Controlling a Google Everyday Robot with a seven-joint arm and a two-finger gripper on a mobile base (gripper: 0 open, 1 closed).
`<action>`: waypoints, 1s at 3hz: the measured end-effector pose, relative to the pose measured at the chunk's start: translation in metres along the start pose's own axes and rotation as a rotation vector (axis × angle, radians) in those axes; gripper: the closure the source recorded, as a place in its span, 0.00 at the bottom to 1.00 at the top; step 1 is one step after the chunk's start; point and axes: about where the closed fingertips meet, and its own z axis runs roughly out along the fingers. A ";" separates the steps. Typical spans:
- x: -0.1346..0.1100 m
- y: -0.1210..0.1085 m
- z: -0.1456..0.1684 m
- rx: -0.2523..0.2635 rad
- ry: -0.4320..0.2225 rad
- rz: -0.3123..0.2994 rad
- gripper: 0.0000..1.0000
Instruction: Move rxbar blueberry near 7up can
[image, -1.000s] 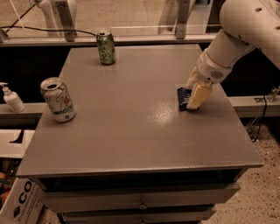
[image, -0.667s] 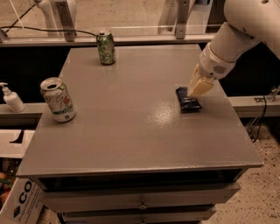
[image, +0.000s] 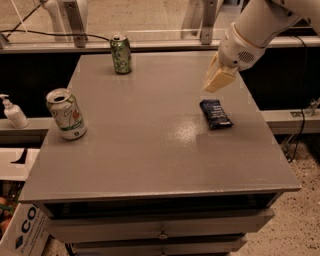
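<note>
The rxbar blueberry (image: 215, 114), a dark navy flat bar, lies on the grey table (image: 150, 150) toward its right side. The 7up can (image: 66, 114), pale with green markings and a red spot, stands upright near the left edge, far from the bar. My gripper (image: 217, 80) hangs on the white arm from the upper right. It is lifted off the table just above and behind the bar, not touching it and holding nothing.
A darker green can (image: 120, 54) stands at the table's back edge. A soap dispenser (image: 13, 112) sits on a ledge to the left. A cardboard box (image: 22, 230) is on the floor at lower left. Drawers run below the table front.
The gripper has risen from the bar, up and slightly back. The bar stays flat on the table where the gripper was. The cans have not moved.
</note>
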 end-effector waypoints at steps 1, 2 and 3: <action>-0.004 0.006 -0.001 -0.011 0.004 -0.009 0.72; 0.007 0.006 0.001 -0.016 0.015 0.001 0.49; 0.018 0.004 0.004 -0.018 0.020 0.006 0.26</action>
